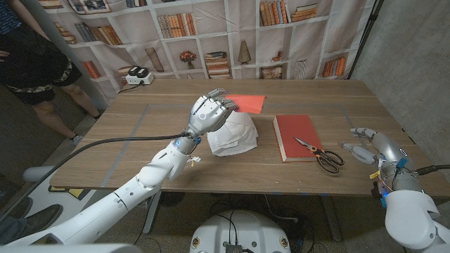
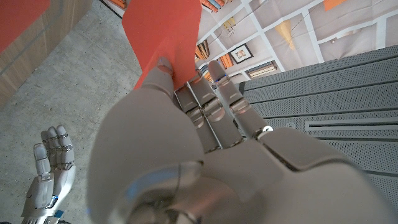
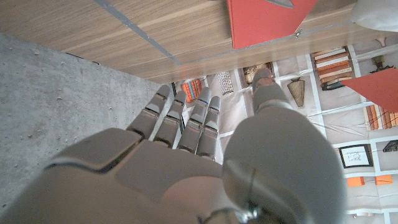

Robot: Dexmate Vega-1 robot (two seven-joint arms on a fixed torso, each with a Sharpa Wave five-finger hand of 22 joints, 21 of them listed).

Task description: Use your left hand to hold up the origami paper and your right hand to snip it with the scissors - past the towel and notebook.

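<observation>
My left hand (image 1: 209,112) is raised above the table's middle and pinches the red origami paper (image 1: 245,103) by its near edge. The left wrist view shows the paper (image 2: 165,37) gripped between thumb and fingers (image 2: 214,93). Just below it lies the crumpled white towel (image 1: 233,135), and to the right the red notebook (image 1: 295,133). The scissors (image 1: 320,153) lie with blades on the notebook and black handles on the wood. My right hand (image 1: 369,146) waits right of the scissors near the table's edge, fingers apart and holding nothing. In the right wrist view this hand (image 3: 186,162) faces the notebook (image 3: 267,22).
A person (image 1: 31,63) stands at the back left, beyond the table corner. A white power box (image 1: 139,75) sits at the far left edge. Tape lines mark the wooden table (image 1: 140,140). A bookshelf backdrop hangs behind.
</observation>
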